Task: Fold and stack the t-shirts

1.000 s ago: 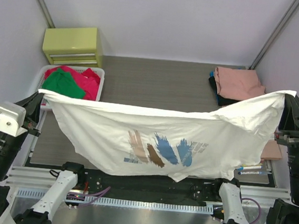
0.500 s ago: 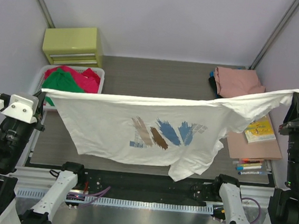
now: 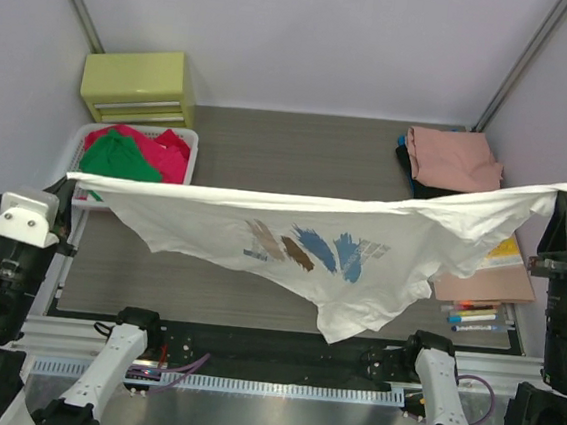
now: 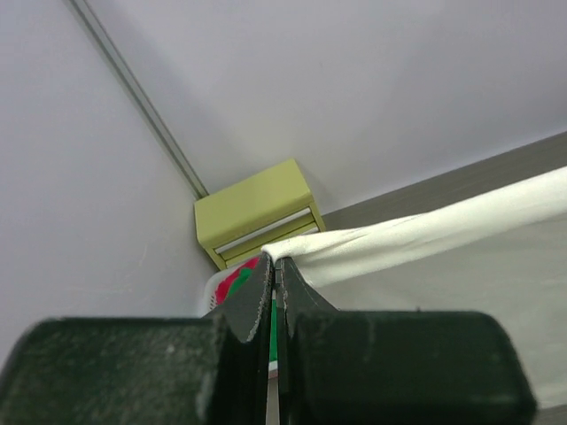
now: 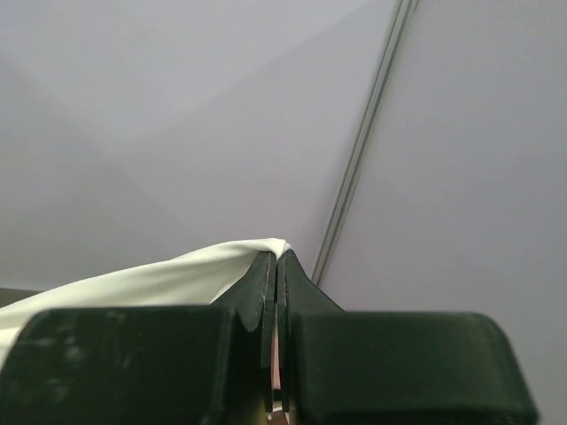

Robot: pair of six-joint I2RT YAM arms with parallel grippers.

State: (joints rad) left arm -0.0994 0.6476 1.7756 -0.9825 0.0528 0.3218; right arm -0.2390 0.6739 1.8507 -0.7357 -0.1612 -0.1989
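Your left hand [image 4: 273, 262] and right hand [image 5: 275, 257] are each pinched shut on a corner of the shirt [image 3: 212, 228], strung taut in midair over the counter [image 3: 299, 154], so any extra outward pull could yank that thin pinch loose.

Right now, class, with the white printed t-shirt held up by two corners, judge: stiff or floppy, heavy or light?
Probably floppy: the white t-shirt sags between the left gripper and right gripper, its lower edge drooping to a point. Likely light: two shut fingertip pinches carry it whole. It may bunch when lowered.
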